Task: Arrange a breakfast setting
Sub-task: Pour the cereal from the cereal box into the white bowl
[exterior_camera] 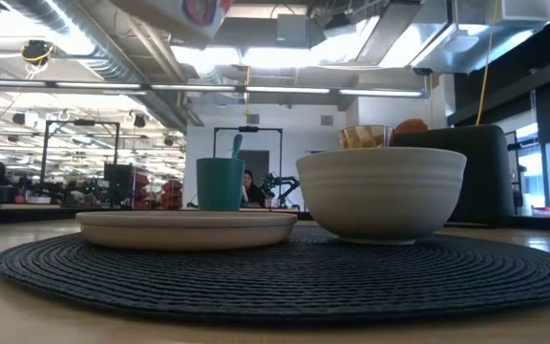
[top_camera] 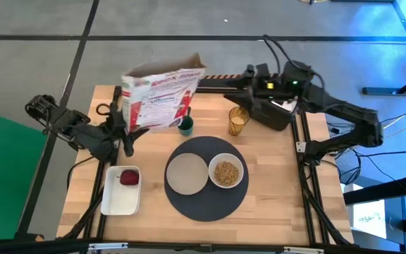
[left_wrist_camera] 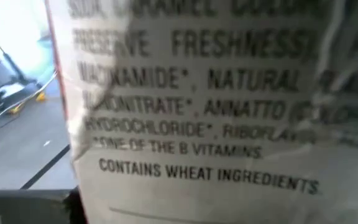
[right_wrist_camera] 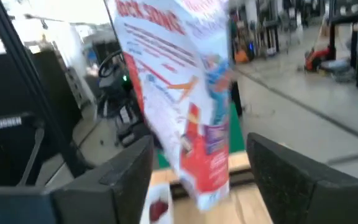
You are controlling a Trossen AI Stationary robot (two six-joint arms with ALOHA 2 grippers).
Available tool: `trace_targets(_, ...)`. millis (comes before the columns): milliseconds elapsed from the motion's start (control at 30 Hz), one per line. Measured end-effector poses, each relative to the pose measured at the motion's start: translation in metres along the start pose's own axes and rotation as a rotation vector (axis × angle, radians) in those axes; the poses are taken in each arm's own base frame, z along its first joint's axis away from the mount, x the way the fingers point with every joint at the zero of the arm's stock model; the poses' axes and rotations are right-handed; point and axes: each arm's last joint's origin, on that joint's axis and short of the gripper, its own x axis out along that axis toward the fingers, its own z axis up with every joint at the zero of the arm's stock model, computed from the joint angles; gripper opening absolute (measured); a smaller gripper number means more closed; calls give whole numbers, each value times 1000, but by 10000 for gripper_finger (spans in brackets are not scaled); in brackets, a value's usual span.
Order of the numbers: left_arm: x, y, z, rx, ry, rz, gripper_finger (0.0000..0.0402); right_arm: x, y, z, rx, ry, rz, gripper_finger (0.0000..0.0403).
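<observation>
A red-and-white cereal box [top_camera: 162, 99] hangs tilted above the table's far left, its open top flaps [top_camera: 189, 65] toward the far right. My left gripper [top_camera: 123, 125] is shut on its left end. My right gripper [right_wrist_camera: 197, 149] points level at the box from the right; its open fingers are still just short of the box's narrow end. On the dark grey mat [top_camera: 206, 201] sit a beige plate [top_camera: 187, 173] and a white bowl [top_camera: 225, 171] of cereal. The green cup [top_camera: 185, 125] and amber glass [top_camera: 238, 120] stand behind the mat. The red fruit [top_camera: 129, 176] lies in the tray. My left gripper holds the cereal box by its left end [top_camera: 130, 118], coming level from the table's left. The box is lifted clear of the table and tilted. In the left wrist view the printed side panel [left_wrist_camera: 204, 124] fills the picture and hides the fingers, so the kind of hold does not show.
A white tray [top_camera: 118, 201] lies at the near left of the mat. A black toaster [exterior_camera: 466, 172] stands at the far right under my right arm, with a toasted round [exterior_camera: 411, 124] showing at its top. Bare wood lies along the near edge.
</observation>
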Motion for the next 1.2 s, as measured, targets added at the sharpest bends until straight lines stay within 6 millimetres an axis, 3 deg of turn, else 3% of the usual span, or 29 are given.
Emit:
trace_targets(267,9,-3,2,-1,-109,-162,220,52,-16,-8,49,-45,104,346)
trace_targets(467,20,-4,-3,-8,-86,-140,220,69,-13,-5,44,-35,178,342)
trace_targets(567,22,-5,-3,-18,-90,-173,220,73,-11,-5,53,-39,174,314)
trace_targets(633,24,-5,-2,-29,-94,-184,220,73,-13,-5,59,-36,158,274)
trace_targets(700,27,-5,-1,-50,-94,-182,220,74,-14,-7,64,-22,153,209)
trace_targets(800,32,-7,-2,-99,-76,-165,228,73,-15,-10,43,9,143,69)
trace_targets(833,34,-7,-2,-114,-73,-163,235,73,-15,-11,27,21,141,40)
trace_targets(1000,43,-8,-2,-180,-59,-126,286,73,-17,-16,41,70,92,30)
trace_targets(1200,35,-2,14,-297,-199,-135,340,72,-18,-27,27,153,55,30)
